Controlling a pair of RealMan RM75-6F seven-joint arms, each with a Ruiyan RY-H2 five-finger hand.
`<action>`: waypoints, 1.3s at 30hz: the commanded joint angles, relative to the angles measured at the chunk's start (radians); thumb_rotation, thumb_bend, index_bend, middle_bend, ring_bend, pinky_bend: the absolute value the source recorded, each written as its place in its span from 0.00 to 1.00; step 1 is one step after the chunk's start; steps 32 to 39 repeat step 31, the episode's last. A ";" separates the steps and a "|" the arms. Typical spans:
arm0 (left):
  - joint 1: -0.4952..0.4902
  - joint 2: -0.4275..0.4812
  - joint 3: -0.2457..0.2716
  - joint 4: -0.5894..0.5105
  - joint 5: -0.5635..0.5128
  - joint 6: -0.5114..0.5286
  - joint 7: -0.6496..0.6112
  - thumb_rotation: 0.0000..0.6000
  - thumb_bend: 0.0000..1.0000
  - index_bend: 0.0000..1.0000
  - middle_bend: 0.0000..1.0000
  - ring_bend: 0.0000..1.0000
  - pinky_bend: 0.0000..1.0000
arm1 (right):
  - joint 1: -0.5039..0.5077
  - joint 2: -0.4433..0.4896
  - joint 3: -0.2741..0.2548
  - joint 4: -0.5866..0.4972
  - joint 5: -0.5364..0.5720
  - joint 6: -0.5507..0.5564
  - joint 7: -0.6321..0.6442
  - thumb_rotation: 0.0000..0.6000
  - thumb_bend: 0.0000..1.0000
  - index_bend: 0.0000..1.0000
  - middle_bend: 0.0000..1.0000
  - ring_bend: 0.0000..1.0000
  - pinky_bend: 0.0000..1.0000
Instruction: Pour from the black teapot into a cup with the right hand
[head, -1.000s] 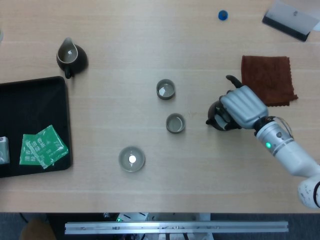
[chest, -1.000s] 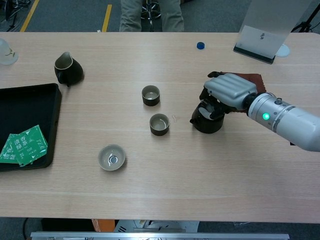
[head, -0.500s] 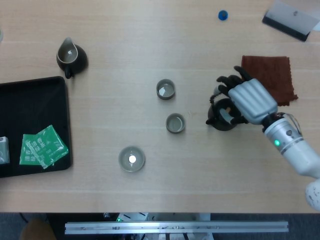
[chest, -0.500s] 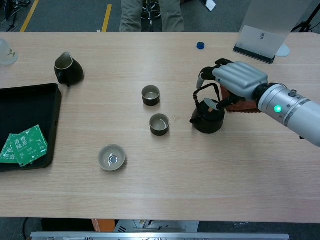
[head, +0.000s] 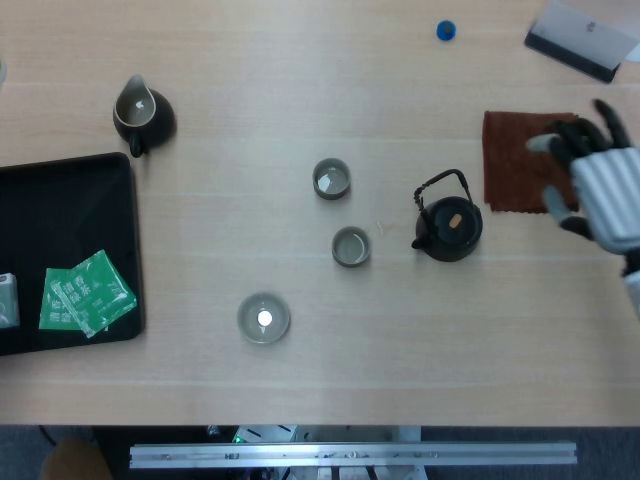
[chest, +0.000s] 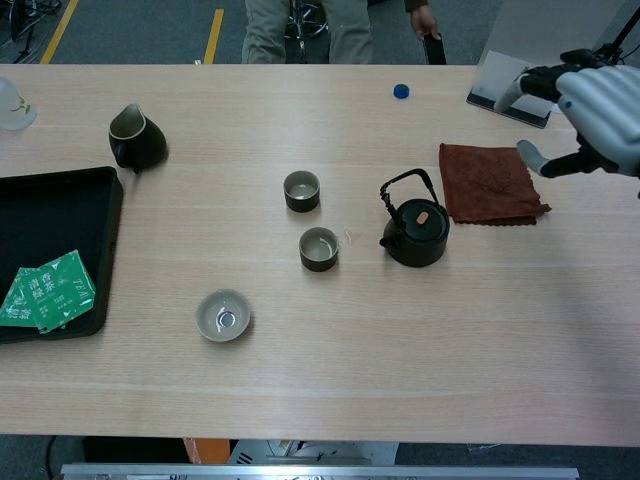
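My right hand (head: 600, 185) hangs at the right edge of the head view, above the far side of the brown square cloth (head: 530, 160), with its fingers spread wide and nothing in them. In the chest view the same hand (chest: 590, 105) sits at the upper right, above the counter and well apart from the teapot. My left hand shows in neither view.

The black round teapot (head: 450, 228) stands upright on the pale wooden counter (head: 300, 380), right of centre, its wire handle raised and its spout pointing left. It is just to the left of the cloth, not touching it. In the chest view the teapot (chest: 416, 232) has a small tan knob on its lid.

Near the spout, to its left, stands a small dark cup (head: 351, 246), and another like it (head: 332, 179) sits a little above in the frame. A shallow grey bowl-shaped cup (head: 264, 319) lies lower left of these.

At the upper left stands a dark pitcher with a pale inside (head: 142, 112). A black flat tray (head: 60, 200) fills the left edge, holding green tea packets (head: 86, 292). A small blue cap (head: 446, 30) lies at the top, and a white stand with a dark base (head: 582, 38) sits in the upper right corner.
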 joint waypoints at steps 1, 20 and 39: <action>-0.003 -0.010 -0.003 -0.004 0.015 0.014 0.012 1.00 0.38 0.13 0.18 0.01 0.04 | -0.108 0.083 -0.047 -0.065 -0.052 0.104 0.024 0.98 0.41 0.29 0.25 0.19 0.03; -0.009 -0.037 -0.017 -0.020 0.026 0.050 0.078 1.00 0.38 0.13 0.18 0.01 0.04 | -0.335 0.187 -0.091 -0.099 -0.169 0.263 0.066 0.98 0.41 0.29 0.26 0.19 0.03; -0.010 -0.030 -0.018 -0.020 0.006 0.041 0.079 1.00 0.38 0.13 0.18 0.01 0.04 | -0.360 0.183 -0.056 -0.094 -0.168 0.223 0.067 0.98 0.41 0.29 0.26 0.19 0.03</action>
